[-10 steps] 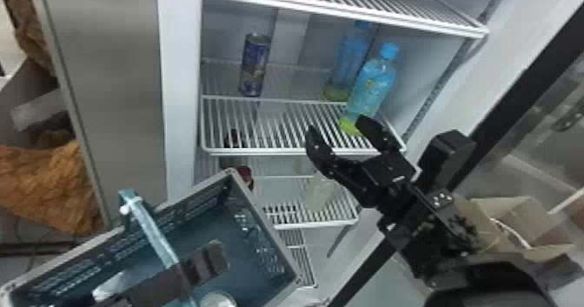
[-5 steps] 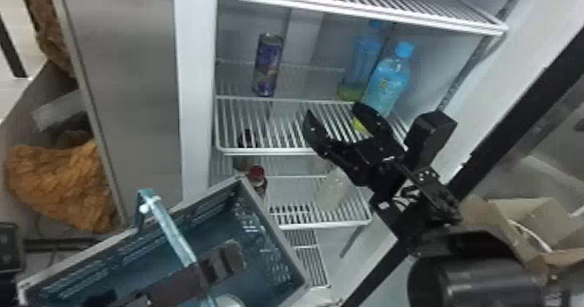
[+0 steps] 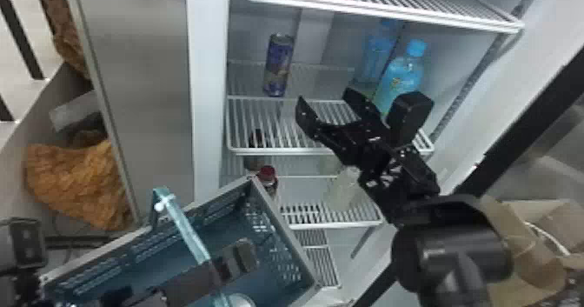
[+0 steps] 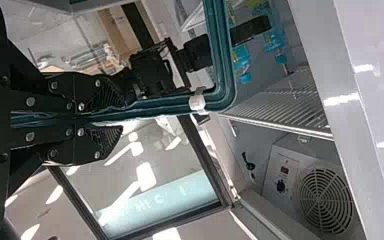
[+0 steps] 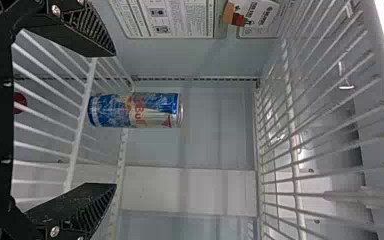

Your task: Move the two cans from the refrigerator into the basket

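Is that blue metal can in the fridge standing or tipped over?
Standing: the blue metal can has its rim up and base on the white wire shelf.

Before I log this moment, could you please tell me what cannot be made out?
- Round thing in the basket: cut off by the head view's bottom edge; identity unclear.
- Front blue bottle's base: behind the right gripper, head view.
- Rear blue bottle: partly behind the front one, head view.

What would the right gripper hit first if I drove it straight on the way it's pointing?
Probably the can, upright on the shelf and seen between the open fingers of the right gripper; the gap ahead is hard to judge.
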Available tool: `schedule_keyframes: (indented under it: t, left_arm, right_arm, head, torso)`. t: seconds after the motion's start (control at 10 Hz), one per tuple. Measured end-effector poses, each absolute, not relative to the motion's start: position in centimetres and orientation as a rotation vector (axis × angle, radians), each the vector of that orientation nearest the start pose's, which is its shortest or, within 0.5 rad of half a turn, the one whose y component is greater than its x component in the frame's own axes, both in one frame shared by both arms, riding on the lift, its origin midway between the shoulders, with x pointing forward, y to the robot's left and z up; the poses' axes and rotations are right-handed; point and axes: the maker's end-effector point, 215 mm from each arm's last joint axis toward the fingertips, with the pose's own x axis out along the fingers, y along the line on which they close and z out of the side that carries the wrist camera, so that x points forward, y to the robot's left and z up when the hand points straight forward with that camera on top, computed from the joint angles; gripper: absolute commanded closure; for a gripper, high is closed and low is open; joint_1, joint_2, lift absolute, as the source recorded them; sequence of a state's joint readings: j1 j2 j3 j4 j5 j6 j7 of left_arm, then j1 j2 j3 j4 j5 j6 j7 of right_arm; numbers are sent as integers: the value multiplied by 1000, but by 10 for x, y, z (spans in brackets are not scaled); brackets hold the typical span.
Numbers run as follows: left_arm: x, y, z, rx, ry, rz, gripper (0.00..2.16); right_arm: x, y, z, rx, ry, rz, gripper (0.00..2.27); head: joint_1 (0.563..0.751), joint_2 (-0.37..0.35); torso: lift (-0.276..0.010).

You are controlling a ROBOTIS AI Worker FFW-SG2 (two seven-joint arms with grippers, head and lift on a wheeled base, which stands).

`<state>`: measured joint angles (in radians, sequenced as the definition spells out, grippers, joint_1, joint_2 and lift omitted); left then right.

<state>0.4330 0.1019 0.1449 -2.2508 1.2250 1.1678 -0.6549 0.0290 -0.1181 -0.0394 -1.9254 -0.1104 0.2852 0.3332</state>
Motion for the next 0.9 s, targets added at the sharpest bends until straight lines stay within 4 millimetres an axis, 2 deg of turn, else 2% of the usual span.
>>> schedule_keyframes:
  t: [0.4,0.7,0.9]
  left_arm:
    - [278,17,-237,-1122,509,-1250,1202]
    - [278,17,-237,-1121,510,-1251,1202]
    - [278,16,-237,-1122,511,-1252,1202]
  right_arm:
    - [605,-177,-250,-20,-30,336,87]
    - [623,-171,-254,-17,-18,322,84]
    - [638,-169,-250,-27,-24,315,78]
  head:
    - [695,-203]
    - [695,-191]
    - [694,-185]
  torso:
    - [-35]
    - [-35]
    - [-35]
